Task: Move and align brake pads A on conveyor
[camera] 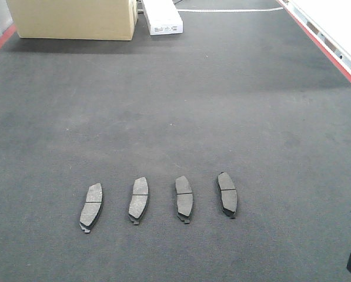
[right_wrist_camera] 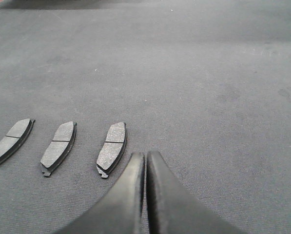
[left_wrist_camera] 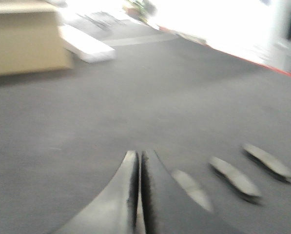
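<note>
Both grippers have their fingers pressed together with nothing between them: the left gripper (left_wrist_camera: pixel 139 161) shows in its blurred wrist view as two dark fingers meeting at a thin seam above the belt, and the right gripper (right_wrist_camera: pixel 145 158) shows the same way in its sharper wrist view, its tips just beside the nearest pad and not touching it. Four brake pads lie flat in a row across the near part of the conveyor (camera: pixel 181 100), each standing lengthwise away from the camera, spaced apart from one another and none touching. From the front view, the leftmost pad (camera: pixel 92 207) tilts slightly with its far end to the right, the second pad (camera: pixel 139 200) leans the same way, the third pad (camera: pixel 184 198) sits nearly straight, and the rightmost pad (camera: pixel 227 194) leans with its far end to the left and lies a little farther up the belt than the others. Each shows a thin groove across its middle. At the far end of the belt stand a cardboard box (camera: pixel 75 19) and, just beside it, a white box (camera: pixel 161 16). Red edge strips (camera: pixel 325 50) run along the belt's sides
</note>
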`<state>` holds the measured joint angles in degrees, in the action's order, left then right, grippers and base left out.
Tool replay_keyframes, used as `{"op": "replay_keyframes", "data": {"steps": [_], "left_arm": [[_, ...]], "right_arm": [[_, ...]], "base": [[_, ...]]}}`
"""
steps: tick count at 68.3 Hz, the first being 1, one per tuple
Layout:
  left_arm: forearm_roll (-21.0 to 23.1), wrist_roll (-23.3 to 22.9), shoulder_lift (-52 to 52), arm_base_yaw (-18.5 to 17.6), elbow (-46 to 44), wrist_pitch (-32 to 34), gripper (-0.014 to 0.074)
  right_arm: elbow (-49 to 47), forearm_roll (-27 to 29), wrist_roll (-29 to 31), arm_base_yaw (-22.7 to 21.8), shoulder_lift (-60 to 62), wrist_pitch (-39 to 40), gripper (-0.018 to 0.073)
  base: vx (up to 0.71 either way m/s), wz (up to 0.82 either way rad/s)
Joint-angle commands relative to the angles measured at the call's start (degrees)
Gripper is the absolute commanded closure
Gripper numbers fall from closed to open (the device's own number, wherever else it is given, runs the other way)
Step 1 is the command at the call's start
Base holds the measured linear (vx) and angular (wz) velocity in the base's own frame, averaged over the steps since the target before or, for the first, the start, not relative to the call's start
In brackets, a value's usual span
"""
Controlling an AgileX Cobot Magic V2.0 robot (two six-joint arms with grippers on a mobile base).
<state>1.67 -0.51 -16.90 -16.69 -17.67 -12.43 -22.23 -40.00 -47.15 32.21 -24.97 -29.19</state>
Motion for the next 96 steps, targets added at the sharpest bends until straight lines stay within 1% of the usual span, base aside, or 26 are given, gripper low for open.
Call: {"op": "replay_keyframes", "data": {"steps": [1, 7, 10, 17, 22, 32, 35, 39, 96], "left_arm": [[-1.7, 0.0, 6.2, 6.7, 1.9, 4.1, 0.0603], [-4.4, 0.0, 12.2, 13.3, 5.5, 4.1, 0.0603], [-5.1, 0.0, 14.7, 16.0, 7.1, 4.1, 0.0603], [-5.2, 0.0, 18.7, 20.2, 10.8, 4.3, 0.0603], [-5.2, -0.1, 18.3, 21.9, 12.9, 4.9, 0.0603], [-4.5, -0.1, 18.4, 22.3, 17.3, 7.5, 0.0603], [-3.2, -0.1, 18.4, 22.3, 18.6, 8.6, 0.0603], [-2.0, -0.1, 18.4, 22.3, 18.5, 7.9, 0.0603], [-1.7, -0.1, 18.4, 22.3, 18.6, 7.9, 0.0603]], "right_arm": [[-1.6, -2.2, -0.1, -0.3, -0.2, 3.0, 0.0568], [-1.6, -2.2, -0.1, -0.3, -0.2, 3.0, 0.0568], [-1.6, -2.2, -0.1, -0.3, -0.2, 3.0, 0.0568], [-1.6, -2.2, -0.1, -0.3, -0.2, 3.0, 0.0568], [-1.6, -2.2, -0.1, -0.3, -0.2, 3.0, 0.0568], [-1.6, -2.2, -0.1, -0.3, -0.2, 3.0, 0.0568], [-1.6, -2.2, -0.1, -0.3, -0.2, 3.0, 0.0568], [-1.6, -2.2, -0.1, -0.3, -0.2, 3.0, 0.0568], [-1.6, -2.2, -0.1, -0.3, -0.2, 3.0, 0.0568]], "base": [[0.0, 0.0], [0.0, 0.0], [0.0, 0.0], [0.0, 0.0], [0.0, 0.0], [0.0, 0.0], [0.0, 0.0], [0.0, 0.0], [0.0, 0.0]]}}
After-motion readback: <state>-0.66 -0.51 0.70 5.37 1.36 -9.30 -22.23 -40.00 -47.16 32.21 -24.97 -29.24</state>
